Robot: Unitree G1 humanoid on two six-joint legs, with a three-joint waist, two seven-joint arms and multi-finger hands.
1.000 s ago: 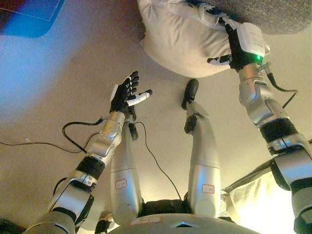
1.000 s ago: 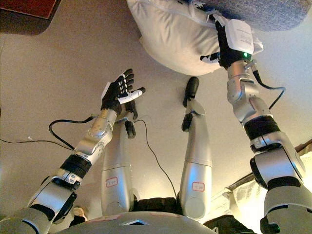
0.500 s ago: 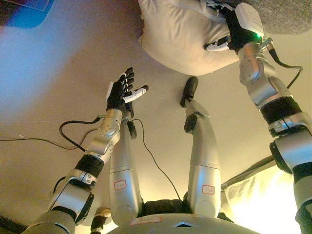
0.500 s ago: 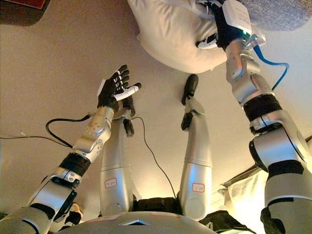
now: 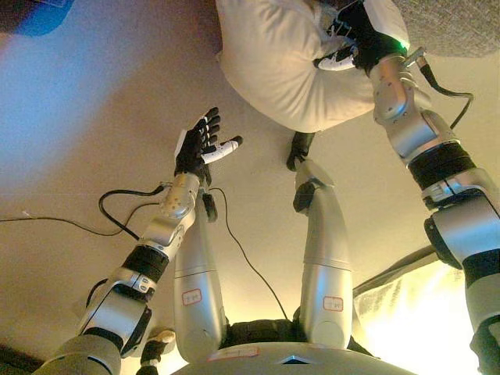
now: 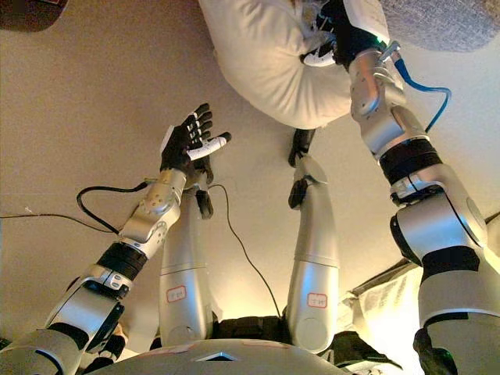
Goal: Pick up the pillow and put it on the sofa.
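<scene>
Over a beige floor, a puffy white pillow is gripped by the right robot hand beside the grey textured sofa; the left robot hand is held wide open. A dark red corner is shown in both eye views.

Plain beige floor fills most of the view. Up in the far left corner, the edge of a dark reddish-brown piece of furniture just peeks in. Down at the lower right, a pale cream, wrinkled fabric bundle lies on the floor, with a dark strip along its upper edge.
</scene>
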